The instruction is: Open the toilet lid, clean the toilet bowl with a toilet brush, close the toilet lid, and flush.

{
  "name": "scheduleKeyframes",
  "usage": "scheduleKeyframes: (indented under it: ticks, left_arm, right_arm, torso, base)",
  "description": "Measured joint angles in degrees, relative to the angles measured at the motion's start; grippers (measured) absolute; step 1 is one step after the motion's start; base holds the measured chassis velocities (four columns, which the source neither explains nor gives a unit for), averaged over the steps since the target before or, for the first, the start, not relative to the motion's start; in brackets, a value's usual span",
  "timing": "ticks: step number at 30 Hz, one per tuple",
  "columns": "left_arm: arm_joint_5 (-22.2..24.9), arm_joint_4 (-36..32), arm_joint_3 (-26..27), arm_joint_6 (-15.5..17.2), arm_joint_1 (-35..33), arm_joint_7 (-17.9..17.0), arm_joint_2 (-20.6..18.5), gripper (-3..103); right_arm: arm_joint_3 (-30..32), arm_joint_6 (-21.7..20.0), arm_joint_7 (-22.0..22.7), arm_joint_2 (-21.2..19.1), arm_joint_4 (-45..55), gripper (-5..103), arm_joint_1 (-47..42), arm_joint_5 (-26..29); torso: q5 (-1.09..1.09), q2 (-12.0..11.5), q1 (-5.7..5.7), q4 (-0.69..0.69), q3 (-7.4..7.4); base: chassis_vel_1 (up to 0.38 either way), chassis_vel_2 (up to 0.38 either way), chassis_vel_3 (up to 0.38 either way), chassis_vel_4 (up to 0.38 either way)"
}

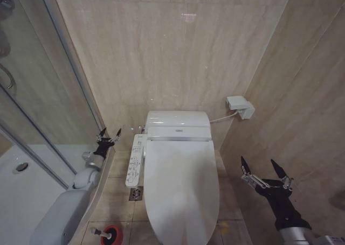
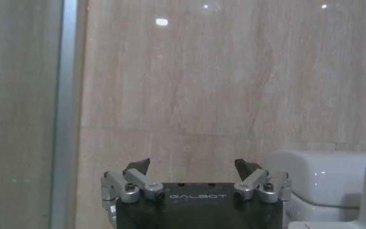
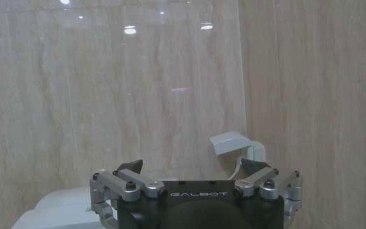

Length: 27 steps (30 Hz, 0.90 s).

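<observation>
the large glossy white oval plastic toilet lid point(image 1: 180, 188) lies closed and flat over the white ceramic floor-standing toilet bowl point(image 1: 152, 230), occupying the lower centre of the head view. behind it, toward the frame centre, sits the white rounded rear housing point(image 1: 177, 125) of the toilet, against the beige marble-tile wall point(image 1: 172, 51). a white elongated button panel point(image 1: 135, 160) runs along the left edge of the lid. at the bottom edge, left of the bowl, the short red cylindrical holder cup point(image 1: 111, 235) stands on the tiled floor with the toilet brush point(image 1: 98, 232) in it, only a short stub of the handle showing. a small metal floor drain point(image 1: 136, 194) sits between the panel and the cup. the left gripper point(image 1: 108, 137) hangs in the air at mid-left of the head view, near the glass shower partition point(image 1: 32, 105), its jaws apart and holding nothing; in the left wrist view the left gripper point(image 2: 192, 168) faces the wall with the rear housing point(image 2: 326, 183) at lower right. the right gripper point(image 1: 266, 174) is at lower right of the head view, well apart from the lid, jaws spread wide and empty. in the right wrist view the right gripper point(image 3: 192, 167) points at the wall, with a white wall-mounted box point(image 3: 236, 143) just above it; the same box point(image 1: 240, 106) appears right of centre in the head view.
</observation>
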<state>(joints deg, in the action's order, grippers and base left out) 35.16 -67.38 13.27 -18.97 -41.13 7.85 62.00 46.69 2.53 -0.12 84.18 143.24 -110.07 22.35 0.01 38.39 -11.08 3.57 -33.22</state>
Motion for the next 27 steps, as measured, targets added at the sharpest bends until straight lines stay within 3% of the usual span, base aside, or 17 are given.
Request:
scheduleKeyframes:
  ticks: [1, 10, 27]
  left_arm:
    - [0.37, 1.39, -0.92, -0.36, 1.24, 0.46, 0.21, 89]
    - [1.98, 6.12, -8.59, -0.72, 7.3, 2.34, -0.52, 89]
    - [3.73, 14.95, -14.86, -3.01, 14.73, 7.91, -1.07, 88]
  right_arm:
    - [0.0, 0.0, 0.0, 0.0, 0.0, 100, 0.0, 0.0]
    - [0.0, 0.0, 0.0, 0.0, 0.0, 100, 0.0, 0.0]
    - [0.0, 0.0, 0.0, 0.0, 0.0, 100, 0.0, 0.0]
  torso:
    - [-0.01, 0.0, 0.0, 0.01, 0.0]
    - [-0.01, 0.0, 0.0, 0.0, 0.0]
    - [-0.01, 0.0, 0.0, 0.0, 0.0]
  base:
    - [0.0, 0.0, 0.0, 0.0]
    - [0.0, 0.0, 0.0, 0.0]
    - [0.0, 0.0, 0.0, 0.0]
